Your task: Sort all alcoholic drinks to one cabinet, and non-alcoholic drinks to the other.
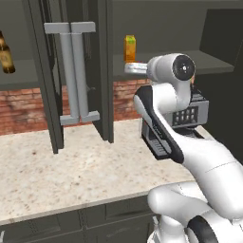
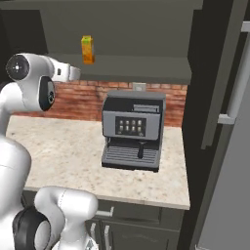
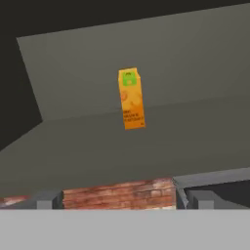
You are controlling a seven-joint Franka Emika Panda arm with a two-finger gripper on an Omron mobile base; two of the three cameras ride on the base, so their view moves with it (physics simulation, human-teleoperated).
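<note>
Standing upright on the open cabinet shelf point(image 3: 146, 141): an orange juice carton point(image 3: 131, 98), a tall square box with a green gabled top and small print low on its face, matte like printed card. Placed at centre of the hand view, toward the back of the shelf and near the flat olive-grey back wall; at upper centre of the left base view point(image 1: 130, 48) and upper left of the right base view point(image 2: 87, 49).

At the far left edge of the left base view, on another cabinet shelf: an amber-brown beer bottle point(image 1: 5, 54), glossy glass, slim neck, pale label, partly cut off by the frame.

Pincer point(image 3: 119, 202) spread wide apart, clamped on nothing; two blocky dark grey fingertips point(image 3: 46, 200) at the bottom of the hand view, short of the shelf edge, carton well beyond.

Below the shelf, red brick backsplash point(image 2: 80, 100), rough and mortar-lined. Speckled beige stone desk point(image 1: 71, 171), smooth and polished. On the desk at centre of the right base view, a boxy grey coffee machine point(image 2: 133, 129) with a button panel and ribbed drip tray. Open cabinet doors point(image 1: 80, 71), dark, with long pale bar handles.
</note>
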